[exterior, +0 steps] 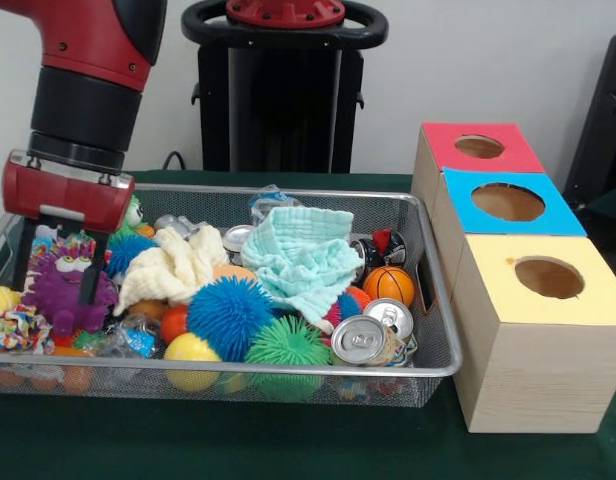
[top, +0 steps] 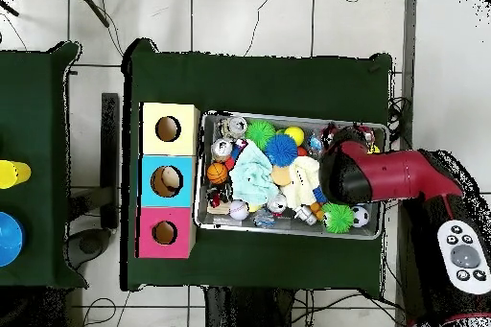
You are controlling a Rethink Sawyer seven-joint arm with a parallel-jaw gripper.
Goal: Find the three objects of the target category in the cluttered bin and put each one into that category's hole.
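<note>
This is a robotics lab, set up for a sorting test rather than for living or selling. A red and black robot arm (exterior: 83, 90) on a black pedestal (exterior: 283, 85) stands at a table covered in dark green cloth (exterior: 238, 440). On the cloth sits a wire mesh bin (exterior: 443, 340) heaped with toys, cans and rags, and beside it a row of 3 plywood boxes (exterior: 508, 330) with red, blue and yellow tops, each cut with 1 round hole. From overhead, loose cables (top: 288, 2) trail over a pale tiled floor (top: 441, 55), and a second green-covered table (top: 38, 93) stands just beside the first. The wall (exterior: 488, 60) behind is bare and white.
</note>
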